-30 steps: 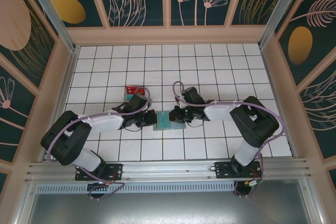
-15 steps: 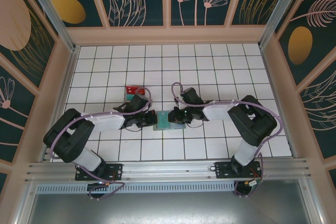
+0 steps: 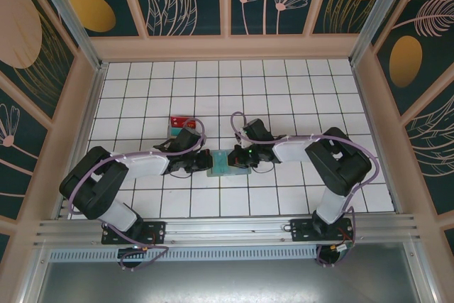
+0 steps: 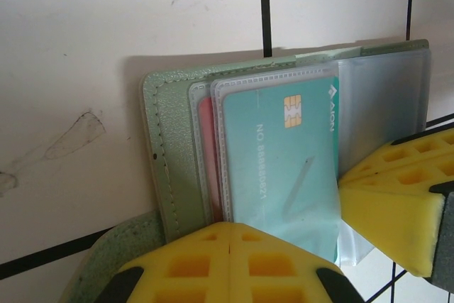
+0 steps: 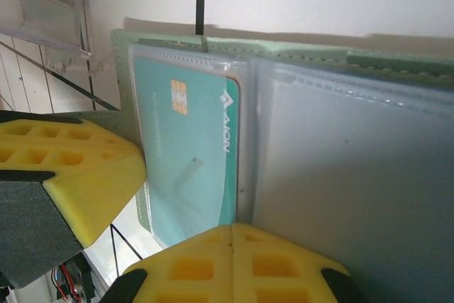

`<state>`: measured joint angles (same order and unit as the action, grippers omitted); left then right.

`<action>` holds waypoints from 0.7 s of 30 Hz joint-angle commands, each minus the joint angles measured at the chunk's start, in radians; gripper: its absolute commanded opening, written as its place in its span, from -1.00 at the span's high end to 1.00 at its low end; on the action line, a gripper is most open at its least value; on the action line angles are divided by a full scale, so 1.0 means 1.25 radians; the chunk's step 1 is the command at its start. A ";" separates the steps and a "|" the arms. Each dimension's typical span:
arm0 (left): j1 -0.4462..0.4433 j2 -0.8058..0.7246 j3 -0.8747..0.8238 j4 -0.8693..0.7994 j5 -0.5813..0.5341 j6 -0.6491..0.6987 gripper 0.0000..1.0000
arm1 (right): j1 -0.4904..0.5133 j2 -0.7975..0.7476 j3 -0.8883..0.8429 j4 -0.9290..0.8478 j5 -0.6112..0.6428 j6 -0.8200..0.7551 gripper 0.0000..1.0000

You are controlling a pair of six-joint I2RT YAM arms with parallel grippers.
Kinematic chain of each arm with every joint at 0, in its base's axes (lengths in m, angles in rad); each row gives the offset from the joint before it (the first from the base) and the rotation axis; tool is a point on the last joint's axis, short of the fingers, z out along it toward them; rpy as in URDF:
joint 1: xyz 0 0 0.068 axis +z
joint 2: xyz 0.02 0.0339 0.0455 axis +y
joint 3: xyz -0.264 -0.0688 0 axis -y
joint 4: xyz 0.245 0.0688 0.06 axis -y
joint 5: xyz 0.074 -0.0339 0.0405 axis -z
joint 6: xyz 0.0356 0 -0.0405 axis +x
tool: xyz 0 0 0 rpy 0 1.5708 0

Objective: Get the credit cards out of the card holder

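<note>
We clamp our left gripper [image 4: 230,235] shut at the near edge of the grey-green folding card holder [image 4: 167,140], steadying it open on the white tiled table [image 3: 284,90]. Opposite, our right gripper [image 5: 230,235] has just closed. The teal plastic chip card [image 4: 284,168] remains sleeved.

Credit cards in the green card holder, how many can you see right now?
2. A teal card sits in the front clear sleeve of the card holder; a red card peeks out just behind it. More may be hidden underneath.
</note>
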<state>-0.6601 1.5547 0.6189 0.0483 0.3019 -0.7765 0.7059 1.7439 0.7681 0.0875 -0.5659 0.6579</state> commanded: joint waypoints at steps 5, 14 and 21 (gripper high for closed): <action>-0.008 0.033 0.014 -0.073 -0.050 -0.002 1.00 | -0.017 -0.048 -0.031 -0.011 0.021 -0.008 1.00; -0.009 0.030 0.012 -0.078 -0.050 0.001 1.00 | -0.036 -0.064 -0.047 -0.015 0.008 -0.016 1.00; -0.009 0.028 0.012 -0.076 -0.044 0.003 1.00 | -0.031 -0.060 -0.012 -0.002 0.002 -0.013 0.78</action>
<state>-0.6678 1.5612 0.6350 0.0250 0.2790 -0.7784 0.6636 1.6817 0.7174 0.0784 -0.5514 0.6548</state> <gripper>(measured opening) 0.066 0.104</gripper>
